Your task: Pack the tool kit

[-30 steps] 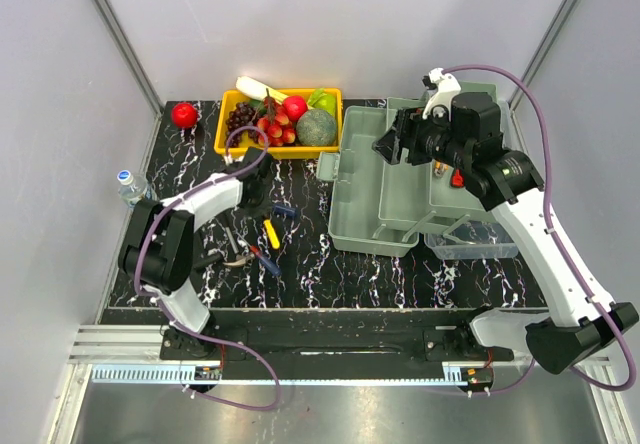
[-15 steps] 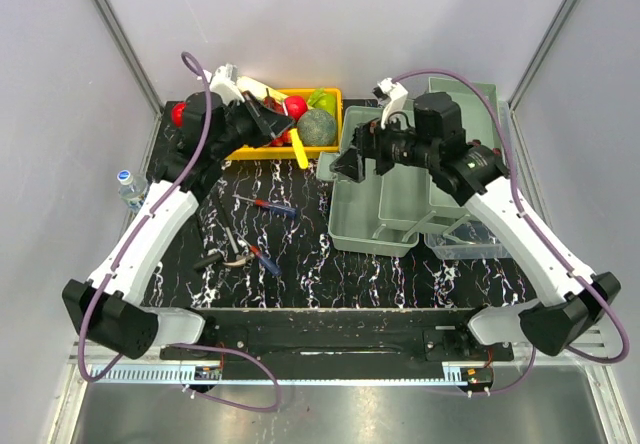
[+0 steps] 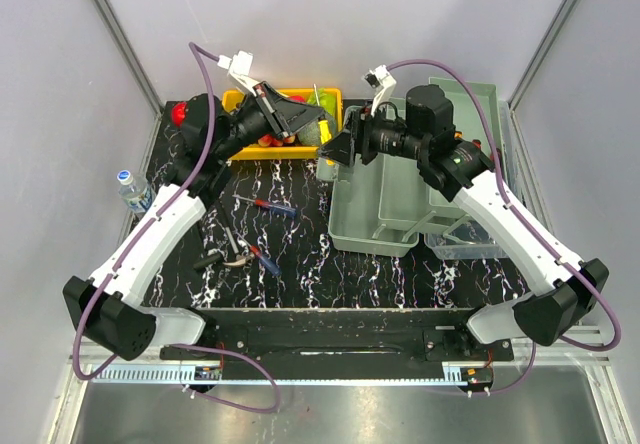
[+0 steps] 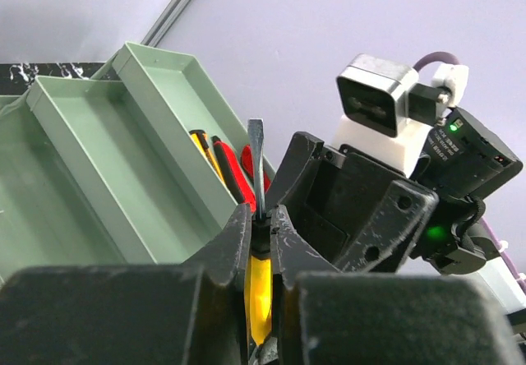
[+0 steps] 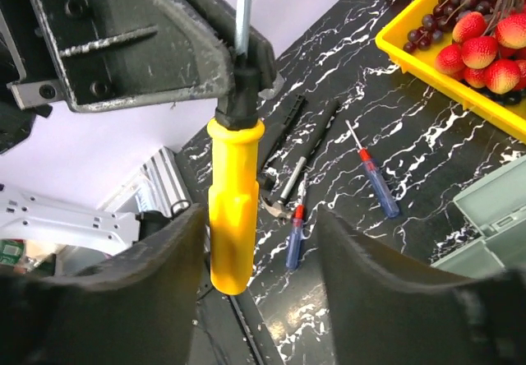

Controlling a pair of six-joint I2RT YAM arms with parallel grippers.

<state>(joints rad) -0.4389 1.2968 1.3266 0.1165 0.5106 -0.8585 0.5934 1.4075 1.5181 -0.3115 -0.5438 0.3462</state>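
The tool kit's grey-green toolbox (image 3: 385,199) lies open at the centre right, with red- and yellow-handled tools (image 4: 223,166) in one tray. My left gripper (image 3: 305,117) (image 4: 260,221) is raised beside the box's left end, shut on the black collar of a yellow-handled screwdriver (image 5: 234,205) (image 4: 259,287). The handle hangs down and the shaft points up. My right gripper (image 3: 335,149) (image 5: 259,274) is open, its fingers (image 5: 107,299) on either side of the yellow handle. The handle is close to one finger and well apart from the other.
Two blue-handled screwdrivers (image 3: 268,205) (image 3: 262,257) and a small hammer (image 3: 232,254) lie on the black marbled table at the left. A yellow tray of fruit (image 3: 232,142) stands behind the left gripper. A water bottle (image 3: 130,186) stands at the far left.
The left arm lifted the yellow screwdriver off the table and carried it right. The right gripper swung left from above the toolbox to meet it, and its jaws now straddle the handle.
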